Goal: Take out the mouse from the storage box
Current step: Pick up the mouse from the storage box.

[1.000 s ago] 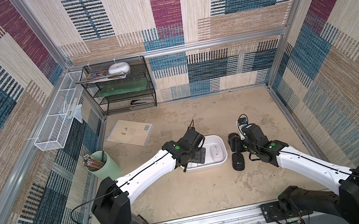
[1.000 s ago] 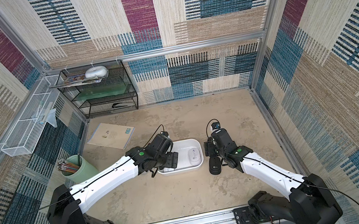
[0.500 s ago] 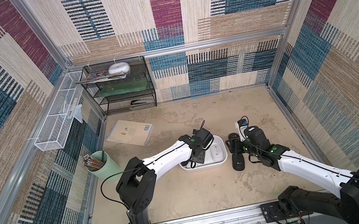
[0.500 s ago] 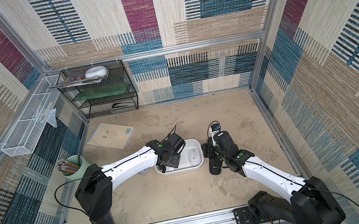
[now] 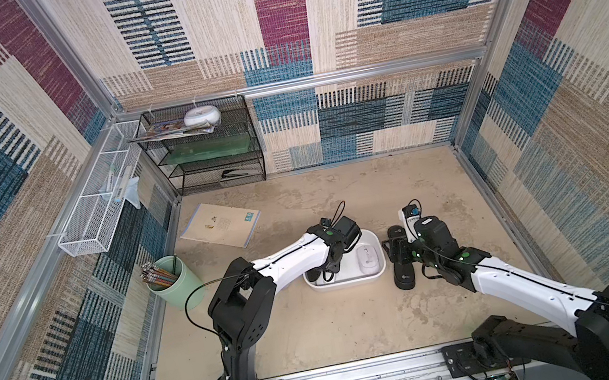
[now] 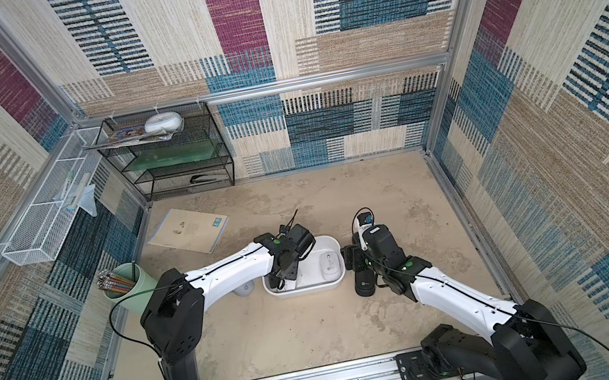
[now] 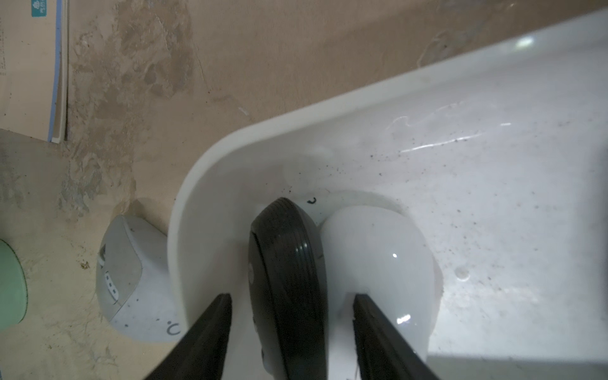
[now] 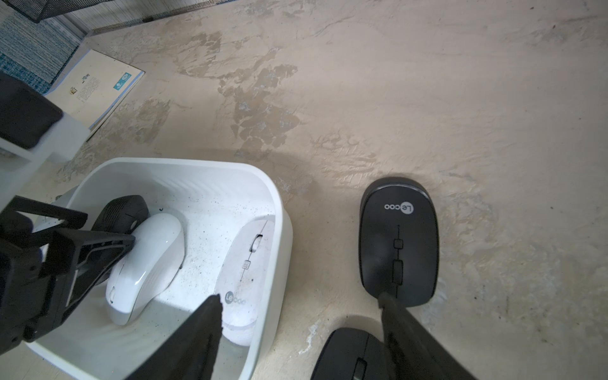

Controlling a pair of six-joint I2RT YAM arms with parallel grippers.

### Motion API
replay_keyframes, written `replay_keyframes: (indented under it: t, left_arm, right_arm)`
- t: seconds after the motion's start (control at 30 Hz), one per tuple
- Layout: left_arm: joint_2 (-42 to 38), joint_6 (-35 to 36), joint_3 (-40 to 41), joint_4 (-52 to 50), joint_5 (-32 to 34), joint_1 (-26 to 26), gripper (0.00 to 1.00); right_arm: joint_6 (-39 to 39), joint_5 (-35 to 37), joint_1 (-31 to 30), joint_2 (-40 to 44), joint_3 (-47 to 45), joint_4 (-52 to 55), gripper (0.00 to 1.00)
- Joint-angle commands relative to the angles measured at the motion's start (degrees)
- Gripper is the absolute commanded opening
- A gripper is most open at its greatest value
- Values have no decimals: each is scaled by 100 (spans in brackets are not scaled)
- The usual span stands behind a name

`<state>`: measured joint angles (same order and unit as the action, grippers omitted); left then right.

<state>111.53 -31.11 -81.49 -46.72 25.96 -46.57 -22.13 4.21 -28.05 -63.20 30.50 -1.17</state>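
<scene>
Beige tabletop, black mouse with "Lecoo" logo

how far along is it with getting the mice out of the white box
Looks done: three mice lie outside the storage box: a black Lecoo mouse, a second black mouse and a pale grey mouse. In hand: the left gripper straddles an on-edge black mouse with open jaws, not gripping yet. Remaining: that one, a glossy white mouse and a white Lecoo mouse. The right gripper is open, empty.
</scene>
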Motion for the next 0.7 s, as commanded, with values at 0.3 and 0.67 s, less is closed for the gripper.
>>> replay_keyframes:
  t: [0.3,0.67]
  left_arm:
    - [130,-203,32,-113,19,40,41]
    - [387,-44,-269,-47,-178,42,38]
  right_arm:
    - [41,-277,-7,-111,61,-102,79]
    - [42,-485,0,-44,53,-124,79]
